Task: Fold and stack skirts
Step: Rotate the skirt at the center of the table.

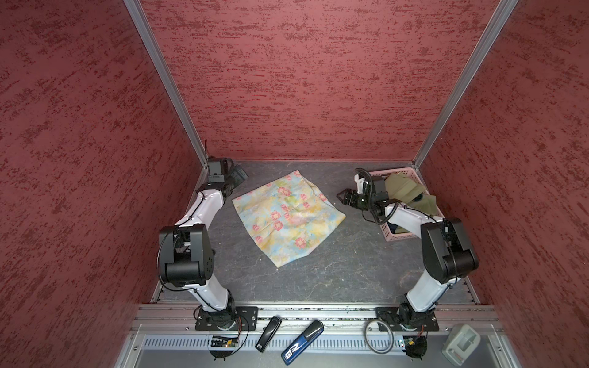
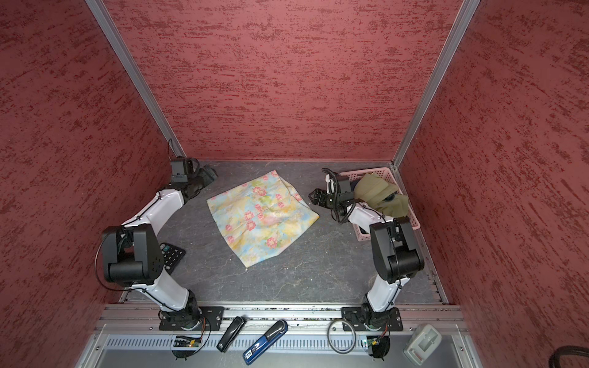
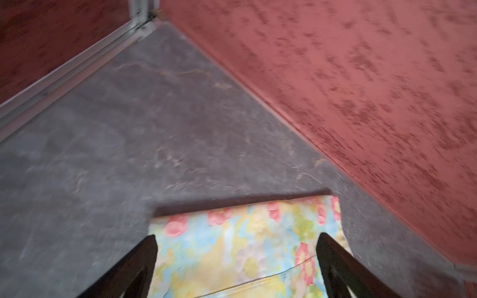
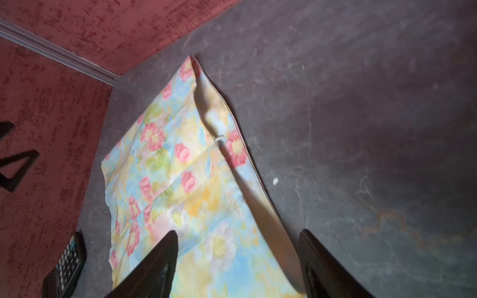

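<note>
The pastel floral skirt (image 1: 287,220) (image 2: 261,220) lies spread flat mid-table, with one far corner slightly turned up. An olive-green skirt (image 1: 403,188) (image 2: 376,188) is heaped in the pink basket (image 1: 398,237) (image 2: 363,237) at the back right. My left gripper (image 1: 238,176) (image 2: 208,175) hovers by the back left corner, open and empty. In the left wrist view its fingers (image 3: 152,258) straddle the floral edge (image 3: 232,258) from above. My right gripper (image 1: 345,196) (image 4: 238,232) is open and empty, just off the floral skirt's (image 4: 180,167) right corner.
A black calculator (image 2: 172,255) (image 4: 67,263) lies near the left arm's elbow. Red walls close in the back and both sides. On the front rail sit a black stapler (image 1: 269,333), a blue stapler (image 1: 302,342), a cable ring (image 1: 379,336) and a grey dispenser (image 1: 460,345).
</note>
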